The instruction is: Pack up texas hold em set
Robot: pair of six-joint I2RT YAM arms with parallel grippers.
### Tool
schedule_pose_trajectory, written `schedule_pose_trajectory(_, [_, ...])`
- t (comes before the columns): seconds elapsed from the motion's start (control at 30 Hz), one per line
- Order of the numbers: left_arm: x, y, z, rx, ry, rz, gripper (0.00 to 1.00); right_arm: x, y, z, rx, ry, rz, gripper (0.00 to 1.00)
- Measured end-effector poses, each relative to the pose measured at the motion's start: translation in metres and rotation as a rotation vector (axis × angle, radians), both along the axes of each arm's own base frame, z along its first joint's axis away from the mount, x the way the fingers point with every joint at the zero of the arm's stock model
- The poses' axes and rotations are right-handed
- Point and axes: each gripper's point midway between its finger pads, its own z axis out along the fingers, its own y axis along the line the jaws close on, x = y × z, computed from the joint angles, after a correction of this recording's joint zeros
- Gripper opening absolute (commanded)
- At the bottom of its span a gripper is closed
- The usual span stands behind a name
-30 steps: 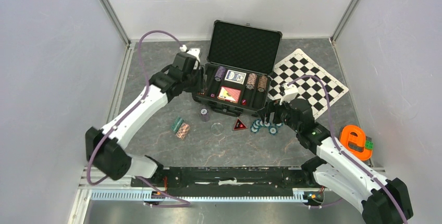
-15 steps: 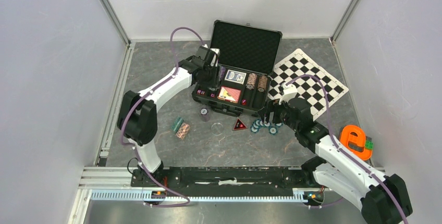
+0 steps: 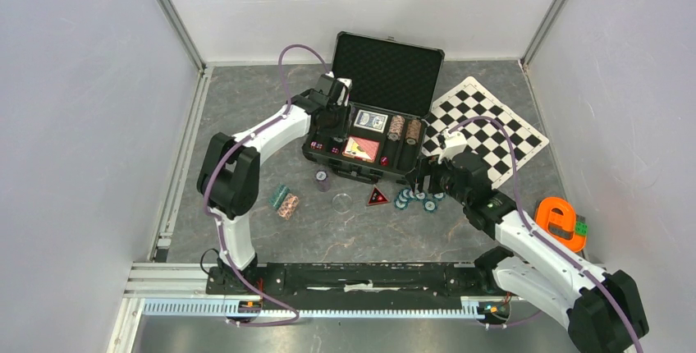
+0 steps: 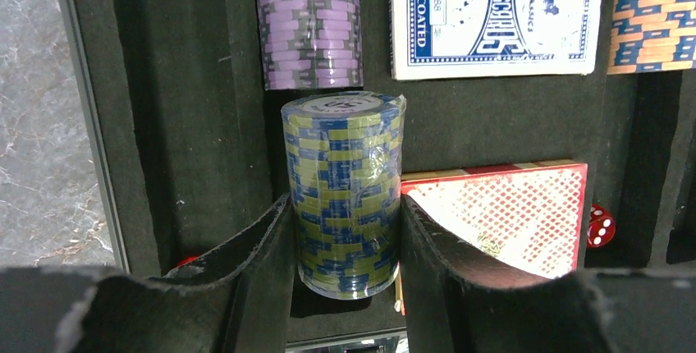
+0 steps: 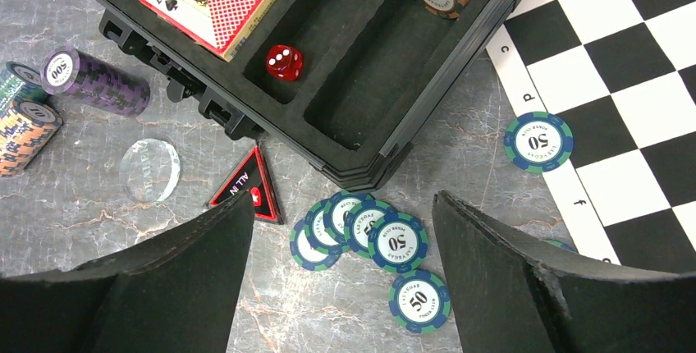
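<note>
The black case [image 3: 386,66] lies open at the back. My left gripper [image 4: 345,230] is shut on a plastic-wrapped roll of green-and-blue chips [image 4: 345,164], over a foam slot [image 4: 189,82] just below the purple chips [image 4: 308,25]. A blue deck [image 4: 492,16], a red deck [image 4: 509,213] and a red die [image 4: 599,226] lie in the case. My right gripper [image 5: 343,201] hangs open over several loose teal chips [image 5: 369,234] by the case's front right corner. One teal chip [image 5: 538,141] lies on the mat.
On the table before the case are a purple chip stack [image 3: 322,176], teal and pink stacks [image 3: 286,201], a clear disc [image 3: 342,201] and a black triangle marker [image 3: 377,197]. The chequered mat [image 3: 484,127] and an orange e-shaped piece [image 3: 560,222] are to the right.
The left arm has swung from the case's left side to over its left slots, still holding the chip roll. The right arm has barely moved.
</note>
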Motion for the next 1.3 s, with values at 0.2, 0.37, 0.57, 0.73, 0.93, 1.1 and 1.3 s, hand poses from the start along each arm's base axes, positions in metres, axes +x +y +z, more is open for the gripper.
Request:
schedule_pose_trajectory(0.2, [0.003,-0.001,-0.001,-0.005,-0.012,0.001,0.03,0.0,0.0,0.0,0.0,0.0,0.0,0.85])
schedule_pose_trajectory(0.37, [0.002,0.0,-0.002,-0.008,-0.017,0.002,0.07,0.0,0.0,0.0,-0.001,0.002,0.0,0.85])
schedule_pose_trajectory(0.57, [0.0,0.004,-0.003,-0.014,-0.038,0.007,0.53,0.0,0.0,-0.002,-0.002,0.007,0.001,0.86])
schedule_pose_trajectory(0.73, [-0.004,0.009,-0.01,0.009,-0.025,0.018,0.64,0.0,0.0,-0.004,-0.006,0.014,0.001,0.85])
schedule_pose_trajectory(0.93, [-0.002,0.014,-0.003,0.02,-0.045,0.034,0.77,0.0,0.001,-0.004,-0.005,0.014,0.002,0.85])
schedule_pose_trajectory(1.1, [-0.004,0.02,0.013,0.014,-0.075,0.047,0.7,0.0,0.001,-0.004,-0.004,0.013,0.002,0.85])
schedule_pose_trajectory(1.3, [-0.021,0.03,0.032,-0.004,-0.104,0.049,0.39,0.0,0.001,-0.003,-0.003,0.01,0.002,0.85])
